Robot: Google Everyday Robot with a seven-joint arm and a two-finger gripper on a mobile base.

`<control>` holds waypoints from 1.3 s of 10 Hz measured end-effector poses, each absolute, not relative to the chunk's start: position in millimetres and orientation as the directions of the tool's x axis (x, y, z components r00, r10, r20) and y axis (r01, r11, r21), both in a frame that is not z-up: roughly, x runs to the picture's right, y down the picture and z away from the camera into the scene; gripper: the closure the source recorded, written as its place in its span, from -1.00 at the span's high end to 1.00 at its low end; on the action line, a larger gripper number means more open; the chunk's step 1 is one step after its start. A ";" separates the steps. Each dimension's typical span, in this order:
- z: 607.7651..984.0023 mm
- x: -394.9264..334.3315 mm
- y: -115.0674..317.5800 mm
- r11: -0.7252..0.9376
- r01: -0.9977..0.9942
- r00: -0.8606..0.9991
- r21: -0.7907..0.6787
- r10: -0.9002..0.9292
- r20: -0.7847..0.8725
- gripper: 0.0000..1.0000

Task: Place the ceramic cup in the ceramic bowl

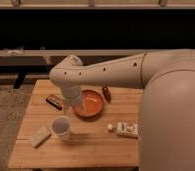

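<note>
The white ceramic cup (61, 127) stands upright on the wooden table (91, 145), near its front left. The orange ceramic bowl (92, 104) with a darker rim sits behind and to the right of the cup, at the table's middle. My white arm reaches in from the right. Its gripper (76, 104) hangs down over the bowl's left edge, above and behind the cup and apart from it. The arm hides the left part of the bowl.
A dark bar (53, 101) lies left of the bowl. A dark reddish oblong object (106, 93) lies behind the bowl on the right. A white bottle with markings (127, 129) and a pale packet (40, 136) lie near the front. A rug (6, 115) is on the left.
</note>
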State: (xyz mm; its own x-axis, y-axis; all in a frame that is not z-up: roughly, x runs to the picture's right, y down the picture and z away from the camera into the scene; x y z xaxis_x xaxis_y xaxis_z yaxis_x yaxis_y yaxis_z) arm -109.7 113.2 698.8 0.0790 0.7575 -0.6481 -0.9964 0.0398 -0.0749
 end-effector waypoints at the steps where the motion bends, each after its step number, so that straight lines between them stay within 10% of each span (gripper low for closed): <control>1: 702.6 -110.3 120.4 0.038 -0.996 0.079 -0.076 0.756 -0.650 0.30; 10: 742.2 -110.6 181.0 0.061 -0.997 0.068 -0.037 0.659 -0.749 0.30; 13: 747.7 -114.3 193.3 0.091 -0.993 0.116 -0.076 0.616 -0.779 -0.15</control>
State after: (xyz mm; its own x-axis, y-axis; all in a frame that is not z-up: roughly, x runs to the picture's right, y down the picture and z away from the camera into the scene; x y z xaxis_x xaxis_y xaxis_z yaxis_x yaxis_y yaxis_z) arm -114.3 193.3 747.7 0.1156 0.6157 -0.7794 -0.9930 0.0908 -0.0756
